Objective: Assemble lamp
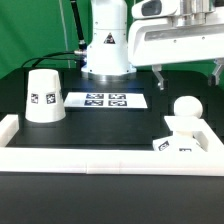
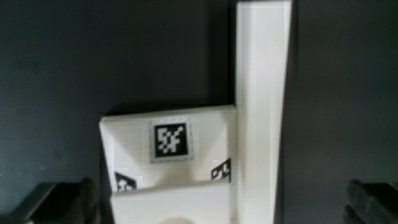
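I count one bulb (image 1: pixel 185 108), upright on one base (image 1: pixel 180 142), round end up. One shade (image 1: pixel 45 95) stands wide mouth down. The gripper (image 1: pixel 187 72) is spread and empty.

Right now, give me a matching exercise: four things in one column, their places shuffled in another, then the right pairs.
1 shade
2 bulb
3 marker board
4 gripper

A lying flat in the middle
B up in the air, jaws apart
C standing on the exterior view's left
D down at the base, on the exterior view's right

Pairs: 1-C, 2-D, 3-A, 4-B.
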Robot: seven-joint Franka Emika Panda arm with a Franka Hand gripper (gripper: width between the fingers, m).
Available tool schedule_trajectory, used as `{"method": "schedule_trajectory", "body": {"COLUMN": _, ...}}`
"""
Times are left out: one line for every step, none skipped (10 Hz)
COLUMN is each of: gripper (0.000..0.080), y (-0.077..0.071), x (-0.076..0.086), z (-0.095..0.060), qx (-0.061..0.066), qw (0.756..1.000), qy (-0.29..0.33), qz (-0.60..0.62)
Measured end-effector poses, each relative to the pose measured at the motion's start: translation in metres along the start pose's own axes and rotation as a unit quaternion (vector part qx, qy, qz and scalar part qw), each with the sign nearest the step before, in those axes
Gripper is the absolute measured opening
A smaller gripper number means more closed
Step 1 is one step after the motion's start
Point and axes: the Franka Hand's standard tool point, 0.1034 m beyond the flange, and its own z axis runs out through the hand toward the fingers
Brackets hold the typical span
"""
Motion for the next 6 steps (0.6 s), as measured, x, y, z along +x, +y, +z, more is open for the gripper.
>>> {"method": "schedule_trajectory", "body": {"gripper": 0.0698, "y": 0.003, "x": -0.002, "z": 0.006, "qx": 0.001, "qw": 1.000, "qy": 0.001, "qz": 0.004}}
{"method": "schedule_trajectory", "body": {"gripper": 0.0698, "y": 0.002, "x": 0.000, "z": 0.004, "qx": 0.001, "qw": 1.000, "qy": 0.002, "qz": 0.004}}
{"method": "schedule_trajectory", "body": {"gripper": 0.0698, "y": 0.002, "x": 0.000, "z": 0.004, "qx": 0.001, "qw": 1.000, "qy": 0.002, "qz": 0.003}}
{"method": "schedule_trajectory", "body": {"gripper": 0.0698, "y": 0.002, "x": -0.001, "z": 0.007, "qx": 0.001, "qw": 1.000, "qy": 0.001, "qz": 0.010}}
{"method": "schedule_trajectory", "body": {"gripper": 0.0698, "y": 0.000, "x": -0.007, "z": 0.015, "qx": 0.000, "qw": 1.000, "qy": -0.003, "qz": 0.024}}
{"method": "schedule_trajectory", "body": {"gripper": 0.0698, "y": -0.010, "x": -0.018, "z": 0.019, "qx": 0.001, "qw": 0.999, "qy": -0.001, "qz": 0.034}}
